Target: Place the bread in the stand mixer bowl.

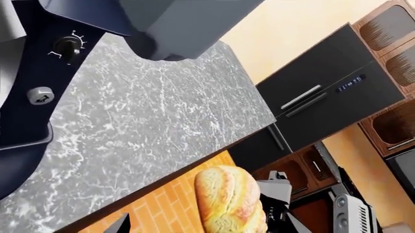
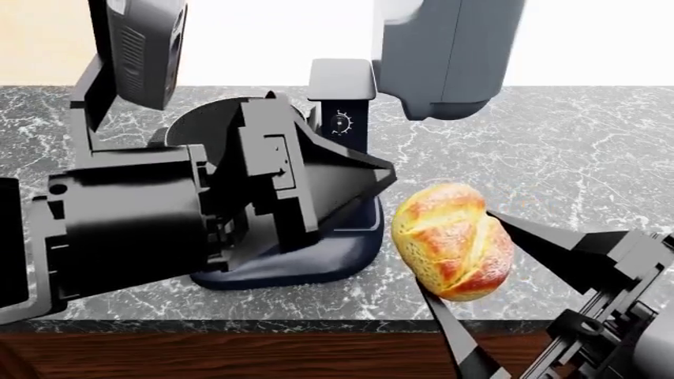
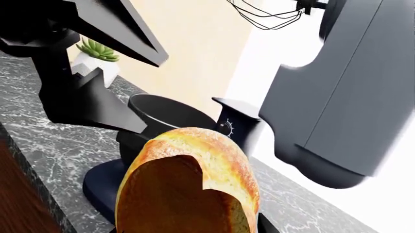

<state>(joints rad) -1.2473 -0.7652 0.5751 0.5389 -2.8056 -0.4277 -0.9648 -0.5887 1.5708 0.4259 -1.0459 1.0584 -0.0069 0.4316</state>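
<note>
1. Golden-yellow crust with reddish-brown patches marks the bread (image 2: 453,241), which sits clamped between the two dark fingers (image 2: 548,237) of the right gripper (image 2: 458,272), above the front part of the table (image 2: 569,150).
2. From the head view, the right arm reaches in from the lower right, its fingers pointing up and to the left, one along the loaf's right side and one running beneath it.
3. Just to the loaf's left stands the dark navy stand mixer (image 2: 342,118), and the bread is outside the stand mixer bowl (image 3: 165,114), beside it rather than over it.
4. Tilted up above the loaf is the grey mixer head (image 2: 447,47); the right wrist view shows a wire whisk (image 3: 266,14) hanging from it.
5. Across the left of the head view stretches the left arm, its bulky dark body hiding most of the bowl.
6. Fingers of the left gripper (image 2: 316,178) appear angled over the bowl area; I cannot tell whether they are apart or together.
7. A small potted plant (image 3: 97,51) stands on the table behind the mixer in the right wrist view.
</note>
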